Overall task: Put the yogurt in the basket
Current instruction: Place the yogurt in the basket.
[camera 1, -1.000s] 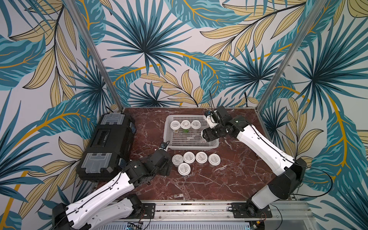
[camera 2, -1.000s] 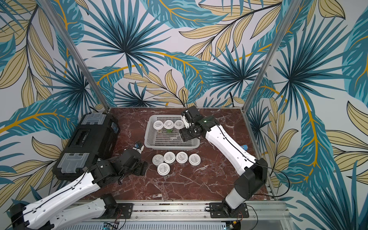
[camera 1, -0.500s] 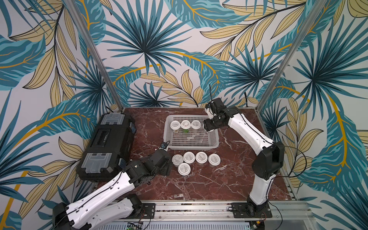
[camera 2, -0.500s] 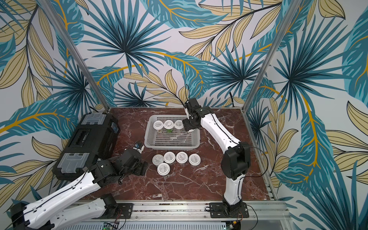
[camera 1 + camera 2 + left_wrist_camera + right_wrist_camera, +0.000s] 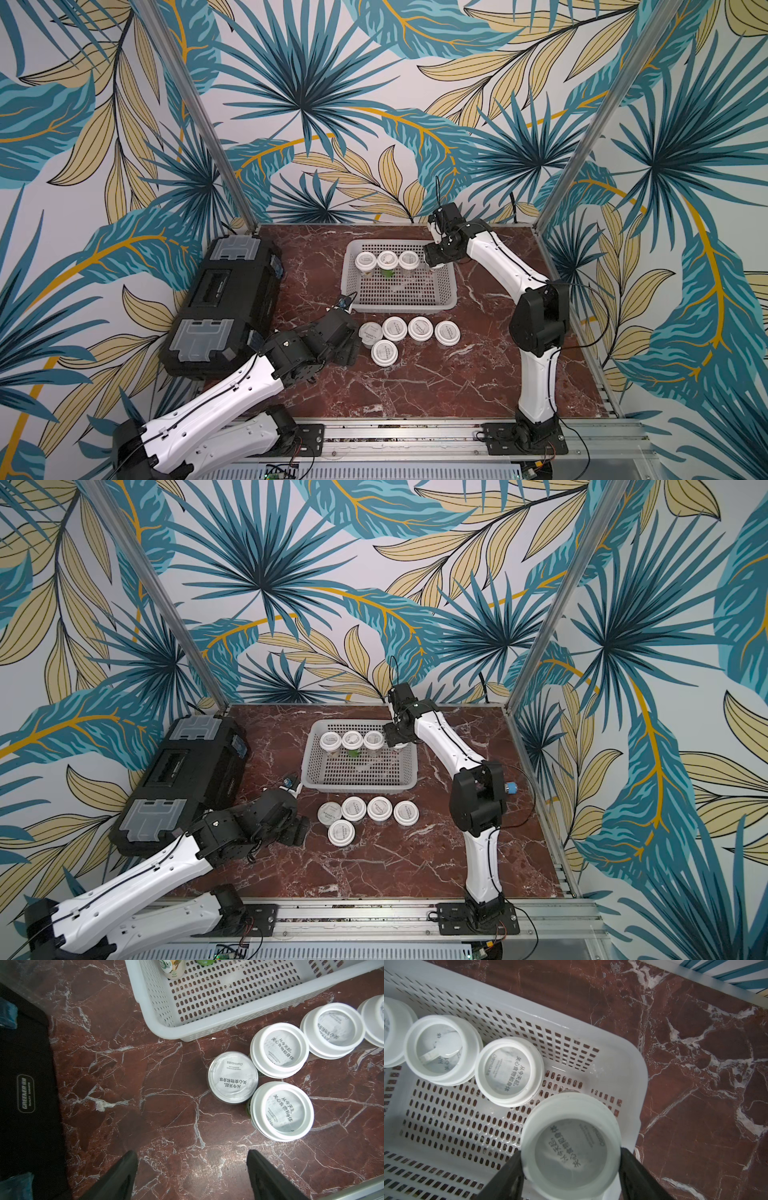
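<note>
The pale basket (image 5: 399, 308) stands mid-table, with three white-lidded yogurt cups (image 5: 387, 259) in a row along its back wall. My right gripper (image 5: 434, 262) is over the basket's back right corner, shut on another yogurt cup (image 5: 571, 1145), which sits beside the row's last cup (image 5: 508, 1072). Whether it touches the basket floor I cannot tell. Several more yogurt cups (image 5: 420, 328) stand on the table in front of the basket. My left gripper (image 5: 191, 1153) hangs open and empty just short of the nearest one, a foil-topped cup (image 5: 233, 1078).
A big black case (image 5: 224, 303) lies on the table's left side, close to my left arm. The basket's near rim (image 5: 207, 1028) lies just beyond the loose cups. Metal frame posts stand at the back corners.
My right arm has swung its elbow upright and carried the held cup a little toward the basket's back right corner. The left arm and the loose cups have not moved.
</note>
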Controlling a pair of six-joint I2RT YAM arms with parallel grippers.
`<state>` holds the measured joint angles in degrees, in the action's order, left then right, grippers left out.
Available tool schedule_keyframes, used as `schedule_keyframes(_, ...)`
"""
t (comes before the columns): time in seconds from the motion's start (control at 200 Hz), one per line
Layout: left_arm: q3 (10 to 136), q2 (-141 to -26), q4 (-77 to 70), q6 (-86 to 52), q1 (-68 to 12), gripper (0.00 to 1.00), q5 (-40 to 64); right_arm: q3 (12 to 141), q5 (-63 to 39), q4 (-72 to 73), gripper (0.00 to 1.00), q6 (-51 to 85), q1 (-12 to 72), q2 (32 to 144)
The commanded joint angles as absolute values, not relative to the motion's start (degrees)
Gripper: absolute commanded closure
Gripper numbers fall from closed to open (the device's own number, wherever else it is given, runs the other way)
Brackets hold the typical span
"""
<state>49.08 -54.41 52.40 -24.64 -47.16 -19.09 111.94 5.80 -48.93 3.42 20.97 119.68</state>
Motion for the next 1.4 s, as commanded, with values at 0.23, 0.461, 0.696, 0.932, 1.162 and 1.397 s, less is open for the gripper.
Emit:
schedule_keyframes(0.23, 52.82, -55.02, 53.77, -23.58, -46.94, 0.14, -19.6, 115.3, 5.64, -44.61, 0.3, 3.52, 20.08, 125.41)
schedule_keyframes(0.461, 52.91, -55.16, 53.79, -23.47, -46.95, 0.13, -19.78, 116.23, 5.07, -44.03, 0.3, 3.58, 20.06, 127.34)
schedule_keyframes(0.696, 53.08, -55.25, 53.87, -23.38, -46.94, 0.13, -19.86, 116.81, 4.4, -43.92, 0.29, 3.44, 19.97, 129.01)
schedule_keyframes(0.932, 53.26, -55.28, 54.1, -23.36, -46.94, 0.14, -19.86, 116.3, 4.0, -43.95, 0.29, 3.59, 20.03, 129.62)
schedule_keyframes(1.162, 53.51, -55.19, 54.4, -23.33, -46.94, 0.13, -19.86, 116.15, 3.7, -43.84, 0.26, 3.81, 19.96, 130.07)
schedule_keyframes(1.397, 53.5, -55.07, 54.49, -23.29, -47.0, 0.13, -20.04, 115.36, 3.43, -43.77, 0.18, 4.12, 20.08, 128.99)
